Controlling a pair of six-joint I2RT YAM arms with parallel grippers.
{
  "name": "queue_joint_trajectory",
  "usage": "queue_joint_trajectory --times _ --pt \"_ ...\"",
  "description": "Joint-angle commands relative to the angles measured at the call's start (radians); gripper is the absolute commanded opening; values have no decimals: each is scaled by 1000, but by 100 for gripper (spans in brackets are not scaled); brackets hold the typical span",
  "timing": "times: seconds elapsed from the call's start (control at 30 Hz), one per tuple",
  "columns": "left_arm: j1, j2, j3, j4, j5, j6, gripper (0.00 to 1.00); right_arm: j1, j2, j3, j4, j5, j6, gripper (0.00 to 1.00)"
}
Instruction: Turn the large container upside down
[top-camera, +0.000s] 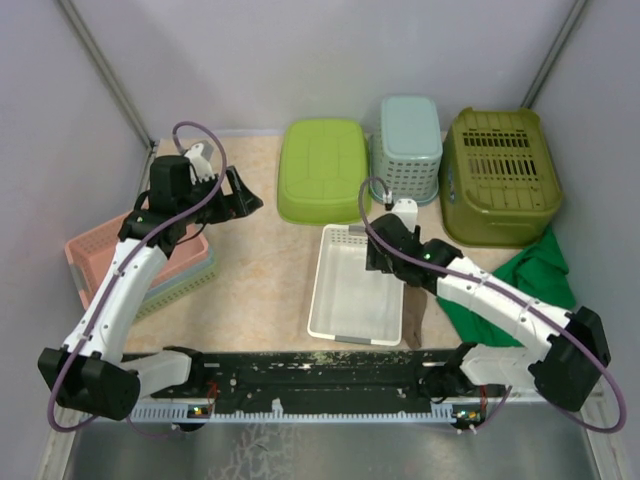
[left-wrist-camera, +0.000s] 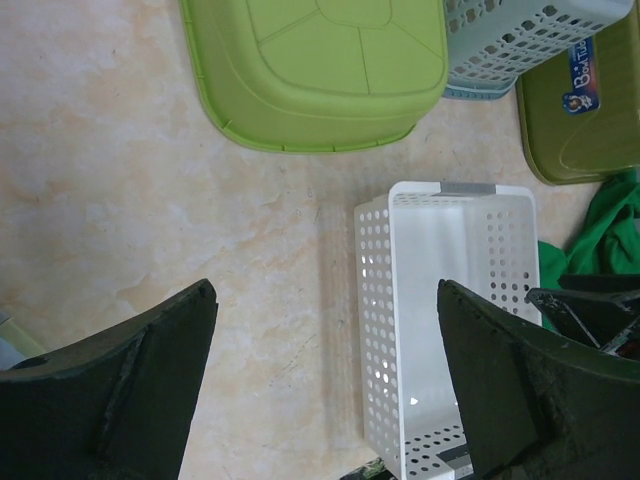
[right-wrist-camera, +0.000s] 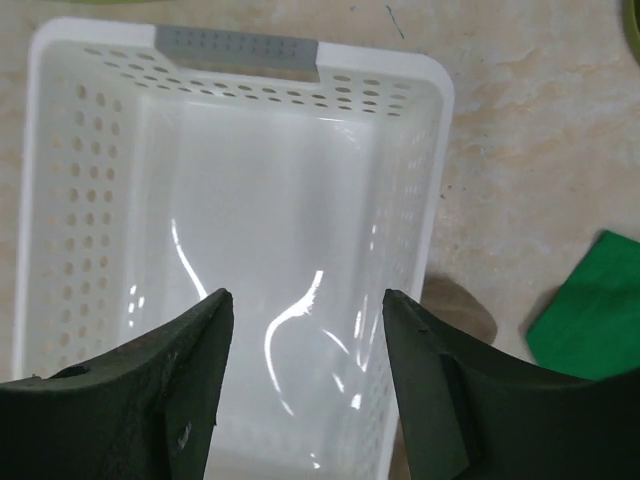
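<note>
The white perforated container (top-camera: 350, 290) stands upright and open in the middle of the table, grey handle strips on its short ends. It also shows in the left wrist view (left-wrist-camera: 440, 290) and fills the right wrist view (right-wrist-camera: 250, 200). My right gripper (top-camera: 383, 262) is open and empty, hovering over the container's inside near its right wall (right-wrist-camera: 305, 295). My left gripper (top-camera: 245, 195) is open and empty, held above the bare table at the far left, well apart from the container (left-wrist-camera: 325, 285).
A lime green tub (top-camera: 323, 170), a teal basket (top-camera: 408, 148) and an olive basket (top-camera: 500, 175) lie upside down along the back. A green cloth (top-camera: 530, 285) lies at the right. A pink basket (top-camera: 95, 250) sits stacked at the left edge.
</note>
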Motion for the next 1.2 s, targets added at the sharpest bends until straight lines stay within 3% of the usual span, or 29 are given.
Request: queue_joint_trajectory --times 0.0,0.2,0.4,0.77,0.93,1.17 --pt "3 -23 7 13 20 -31 95 76 62 185 -42 71 196 63" --pt "4 -17 47 -29 -66 -13 95 212 256 324 17 80 282 75" --pt "9 -44 109 -89 -176 28 96 219 429 368 103 14 308 71" --pt "9 -65 68 -77 -174 49 96 219 612 414 185 -104 291 31" --pt "9 -65 57 -75 -173 49 96 219 592 419 159 -111 287 0" --pt "10 -37 122 -67 -120 37 96 219 375 429 130 -143 279 0"
